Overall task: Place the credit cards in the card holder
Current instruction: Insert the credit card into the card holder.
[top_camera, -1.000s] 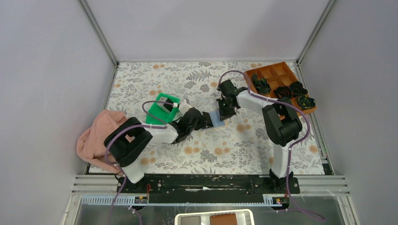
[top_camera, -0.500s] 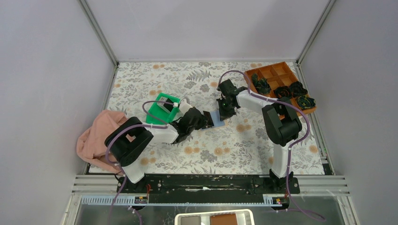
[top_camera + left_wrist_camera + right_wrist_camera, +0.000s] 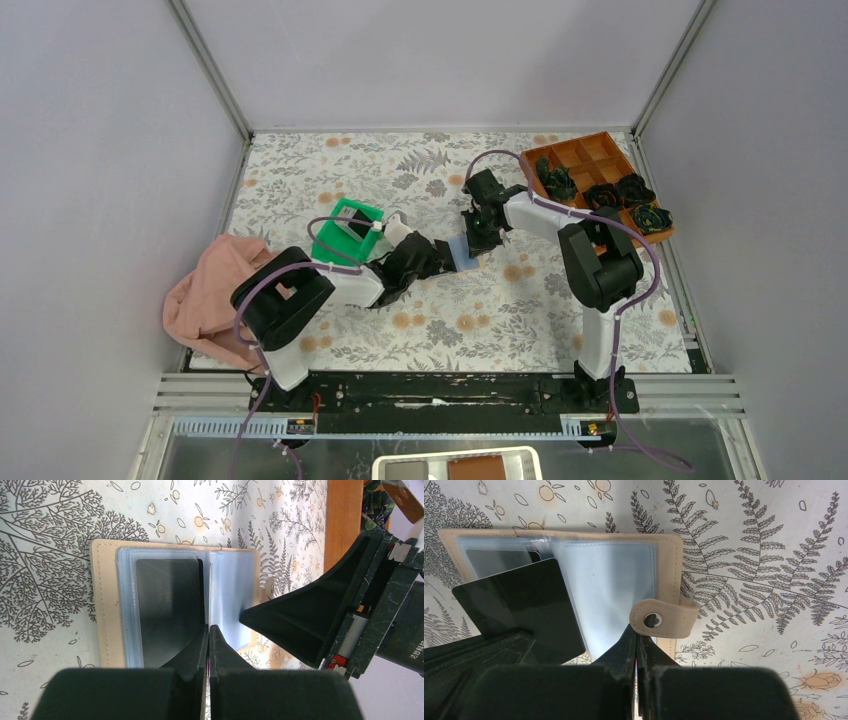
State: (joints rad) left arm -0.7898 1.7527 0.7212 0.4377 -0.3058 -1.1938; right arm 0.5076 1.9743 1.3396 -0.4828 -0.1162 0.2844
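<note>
Tan leather-look folding card holder (image 3: 227, 587) lies opened flat on the floral-print tablecloth (image 3: 45, 545) at mid-table, between my two arms, its blue-grey clear sleeves facing up. One dark card (image 3: 167, 607) sits inside the sleeve on the side away from the snap tab (image 3: 664, 617).

My left gripper (image 3: 209, 632) has its fingers pressed together. From the right wrist camera I read them as pinching a thin black rectangular credit card (image 3: 519, 607) by one edge. That card hangs tilted over the sleeves, one corner near the fold, and is not in any pocket. My right gripper (image 3: 635, 632) is closed tight too, its tip down on the blue-grey page just beside the tab. I judge it is pinning the holder, though I cannot tell whether it nips a leaf of plastic.

So I take the step in hand to be the insertion of this card. The next move calls for me to level the card with the page and line its leading edge up with a sleeve mouth, which I cannot make out clearly. Then I slide it in while the right arm stops the holder from skating. The green plastic tray (image 3: 345, 232) stands near, behind the left arm; what it holds I cannot tell from above.
</note>
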